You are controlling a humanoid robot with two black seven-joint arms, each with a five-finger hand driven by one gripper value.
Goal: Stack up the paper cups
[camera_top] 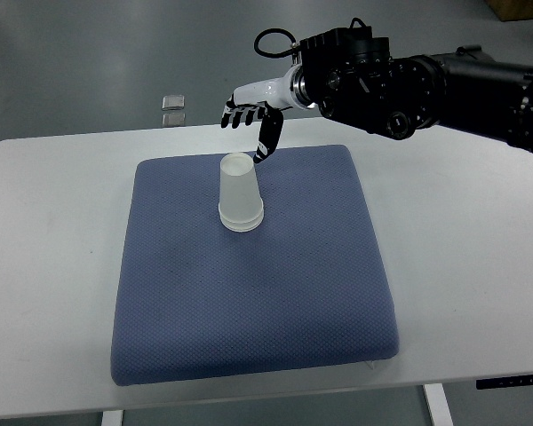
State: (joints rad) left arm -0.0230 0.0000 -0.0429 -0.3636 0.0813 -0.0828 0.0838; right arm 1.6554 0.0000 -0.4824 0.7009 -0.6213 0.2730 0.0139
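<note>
Right hand (249, 114), reaching in from the right edge at about one o'clock, fingers (234, 115) spread and loosely drooping, thumb pointing down, holding nothing. Just below it, close to the thumb tip, upside-down stack of translucent paper cups (240, 193), rims down, standing upright on the far middle of a blue cushion pad (249, 302). Beneath the pad, white table (44, 266). At eleven o'clock beyond the table, small clear object (172, 101) on the grey floor.

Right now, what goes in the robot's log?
right hand: open, above cup stack | stack: upside down on blue mat | left hand: unseen
</note>
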